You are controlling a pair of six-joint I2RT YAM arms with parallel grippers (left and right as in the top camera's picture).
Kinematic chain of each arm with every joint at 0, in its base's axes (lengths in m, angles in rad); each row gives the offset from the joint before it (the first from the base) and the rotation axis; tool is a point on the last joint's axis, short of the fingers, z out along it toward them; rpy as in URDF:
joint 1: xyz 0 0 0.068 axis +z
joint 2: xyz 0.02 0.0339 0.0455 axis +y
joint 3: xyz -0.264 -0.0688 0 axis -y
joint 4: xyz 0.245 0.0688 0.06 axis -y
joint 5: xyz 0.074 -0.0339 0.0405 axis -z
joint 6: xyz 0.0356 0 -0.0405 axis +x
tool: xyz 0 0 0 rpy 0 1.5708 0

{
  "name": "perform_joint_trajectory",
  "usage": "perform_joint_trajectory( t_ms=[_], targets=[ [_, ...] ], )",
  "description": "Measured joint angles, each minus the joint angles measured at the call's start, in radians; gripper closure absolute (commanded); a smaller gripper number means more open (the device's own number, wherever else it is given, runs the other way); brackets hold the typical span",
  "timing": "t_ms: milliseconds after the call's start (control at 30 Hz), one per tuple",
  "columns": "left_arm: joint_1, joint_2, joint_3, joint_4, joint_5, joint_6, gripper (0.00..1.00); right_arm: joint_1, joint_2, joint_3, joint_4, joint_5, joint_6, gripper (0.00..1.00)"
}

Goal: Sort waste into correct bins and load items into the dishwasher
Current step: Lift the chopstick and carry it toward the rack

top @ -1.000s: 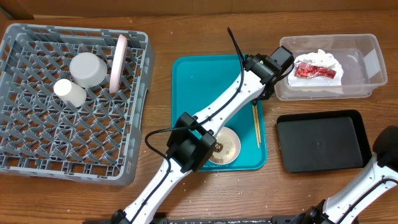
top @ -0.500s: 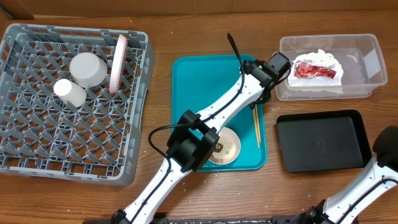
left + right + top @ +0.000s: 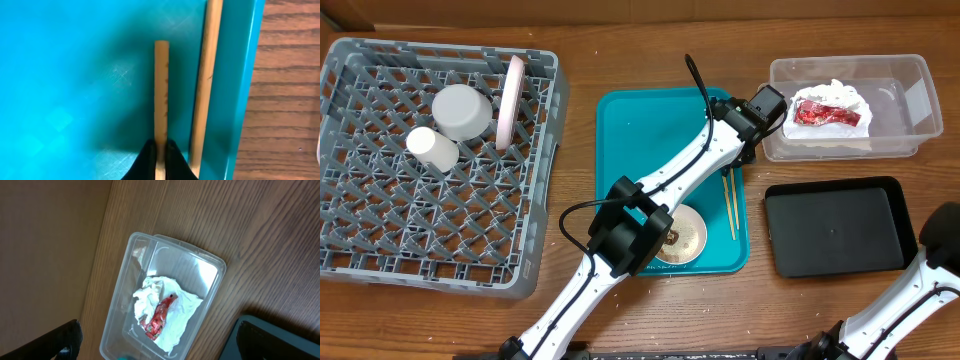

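Napkin [image 3: 832, 112] in tub [image 3: 910, 90], cups [image 3: 460, 110] and plate [image 3: 510, 88] in rack [image 3: 380, 230]; my left fingers [image 3: 144, 167] pinch one chopstick [image 3: 161, 90], my right fingers [image 3: 62, 342] gape empty; dish [image 3: 685, 235] awaits on tray [image 3: 630, 200].

White arm [image 3: 692, 165], black joints [image 3: 632, 232], black cable [image 3: 693, 73]

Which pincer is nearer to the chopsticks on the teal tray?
Left. The left pincer is shut on one chopstick, with the second chopstick just beside it. The right pincer stands open far to the right, past the black tray.
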Motion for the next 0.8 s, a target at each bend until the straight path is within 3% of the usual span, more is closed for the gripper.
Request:
perform_joint_trajectory(
  t_ms=[300,567,800],
  targets=[
    [0.037,0.0,0.118,-0.174,0.001,0.147,0.96,0.0,0.0,0.0,-0.001,0.0,0.0,0.0],
    [0.159,-0.077,0.399,-0.33,0.0,0.421,0.96,0.0,0.0,0.0,0.0,0.0,0.0,0.0],
    [0.296,-0.202,0.457,-0.446,-0.047,0.731,0.96,0.0,0.0,0.0,0.0,0.0,0.0,0.0]
  ],
)
